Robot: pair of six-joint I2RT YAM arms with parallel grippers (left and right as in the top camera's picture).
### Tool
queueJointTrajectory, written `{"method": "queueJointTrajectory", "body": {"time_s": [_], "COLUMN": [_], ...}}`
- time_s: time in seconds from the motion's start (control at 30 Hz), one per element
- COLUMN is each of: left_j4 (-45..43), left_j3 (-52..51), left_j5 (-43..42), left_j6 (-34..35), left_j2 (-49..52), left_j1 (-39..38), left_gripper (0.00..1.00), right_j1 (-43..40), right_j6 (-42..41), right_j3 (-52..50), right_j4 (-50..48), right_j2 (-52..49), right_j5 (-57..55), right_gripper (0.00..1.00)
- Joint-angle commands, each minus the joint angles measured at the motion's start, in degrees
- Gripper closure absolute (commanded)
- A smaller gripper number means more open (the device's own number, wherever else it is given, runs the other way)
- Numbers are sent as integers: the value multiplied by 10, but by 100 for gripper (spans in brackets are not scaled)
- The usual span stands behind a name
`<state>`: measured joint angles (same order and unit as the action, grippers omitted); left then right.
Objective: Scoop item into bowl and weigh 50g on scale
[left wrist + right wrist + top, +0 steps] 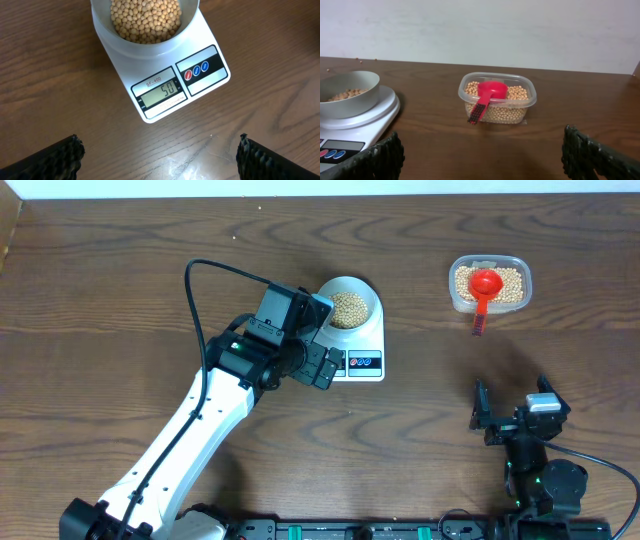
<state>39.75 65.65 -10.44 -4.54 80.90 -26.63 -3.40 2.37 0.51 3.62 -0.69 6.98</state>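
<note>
Looking from above, the bowl (374, 298) of beans (349, 308) sits on the scale (372, 340) right at the left tool (327, 340), spread wide and empty. Left wrist: the screen (161, 91) says 50. Right wrist: the right tool (481, 145), also spread, faces the scoop (492, 91) in the tub (532, 97).

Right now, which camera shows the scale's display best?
The left wrist view: the scale lies right below it and its display reads 50. Overhead, the left arm covers the display. The right wrist view catches only the scale's edge and buttons, not the display.
</note>
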Motion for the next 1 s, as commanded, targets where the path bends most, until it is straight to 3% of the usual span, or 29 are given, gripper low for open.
{"method": "queueJointTrajectory", "body": {"time_s": [0.0,0.5,0.8,0.97], "left_j4": [1,8,-99,-116], "left_j3": [-1,-1,-50,-116], "left_j5": [-5,47,29,16], "left_j6": [-4,-3,22,29], "left_j2": [4,-19,-160,-269], "left_j1": [3,13,96,171], "left_gripper": [0,0,0,0], "right_j1": [4,4,4,4], "right_j6": [0,0,0,0], "right_j3": [-2,-2,-2,-2], "right_j4": [1,1,1,1], "right_j2": [4,4,4,4], "right_j5": [-6,-6,-6,-6], "right_gripper": [1,1,1,1]}}
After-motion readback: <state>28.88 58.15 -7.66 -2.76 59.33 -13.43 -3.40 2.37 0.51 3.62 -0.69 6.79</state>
